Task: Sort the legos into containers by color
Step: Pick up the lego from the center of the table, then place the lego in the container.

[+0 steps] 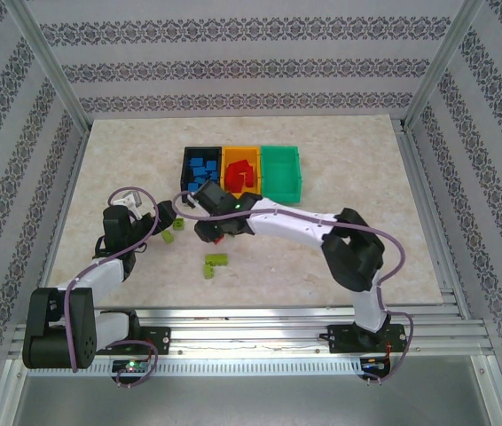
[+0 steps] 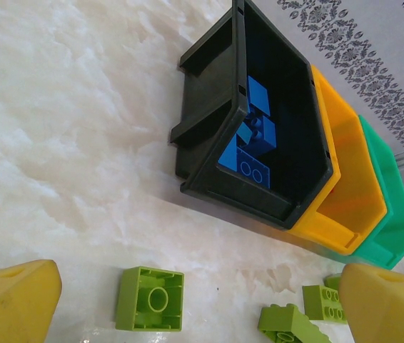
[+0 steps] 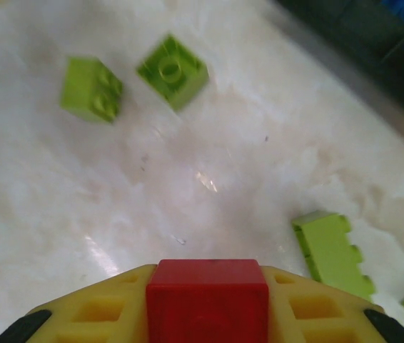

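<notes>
table top (image 1: 127, 151): pale marbled beige, glossy, faint marks
walls (image 1: 251, 53): white w/ grey ornamental bands, back + both sides
L post (image 1: 51, 67): alu, at rear corner
R post (image 1: 442, 62): same, opp. corner
rails (image 1: 251, 318): alu profiles along near edge
sheet (image 1: 278, 399): plain grey metal, below rails

Top camera sits high behind the arm bases (image 1: 366, 337), tilted down over the whole bench (image 1: 127, 160), three bins (image 1: 282, 169) at upper centre. Left wrist camera rides low and close, facing the black bin (image 2: 209, 128) at upper right, yellow-green legos (image 2: 150, 299) along the bottom edge. Right wrist camera is nearer still, staring down past a red lego (image 3: 207, 300) in its jaws. Both wrist views share those green legos and the black bin's corner.
</notes>
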